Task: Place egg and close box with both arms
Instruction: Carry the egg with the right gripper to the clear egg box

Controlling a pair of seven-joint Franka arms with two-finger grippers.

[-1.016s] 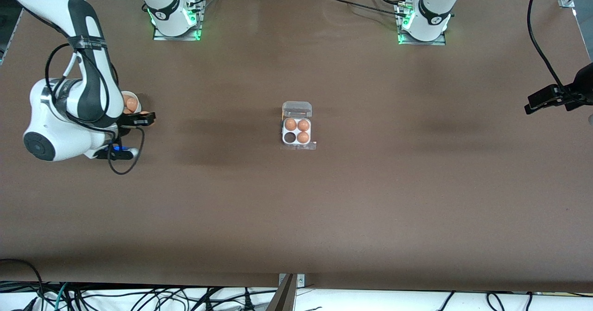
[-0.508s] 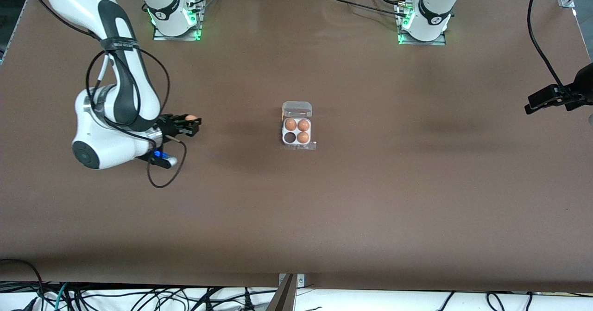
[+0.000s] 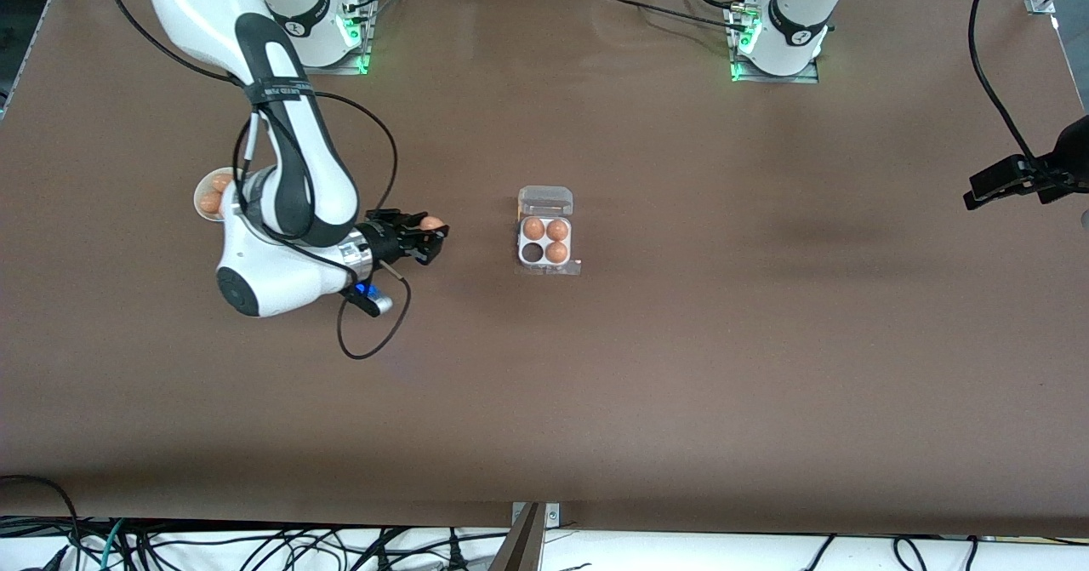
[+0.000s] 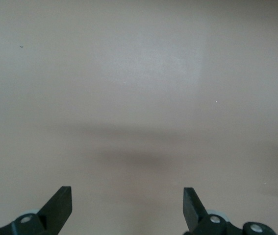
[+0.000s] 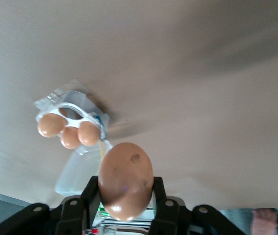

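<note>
My right gripper is shut on an orange-brown egg and hangs over the bare table between the bowl and the box. In the right wrist view the egg sits between both black fingers. The box stands at mid-table with its clear lid open. It holds three eggs, and the one dark cell holds none. The box also shows in the right wrist view, apart from the held egg. My left gripper waits open at its own end of the table, with only bare table between its fingers.
A round white bowl with more eggs sits toward the right arm's end, partly hidden by the right arm's wrist. A black cable loops down from that wrist. Both arm bases stand at the table's farther edge.
The right arm has swung from the bowl toward the box, carrying the egg with it. The left arm has not moved.
</note>
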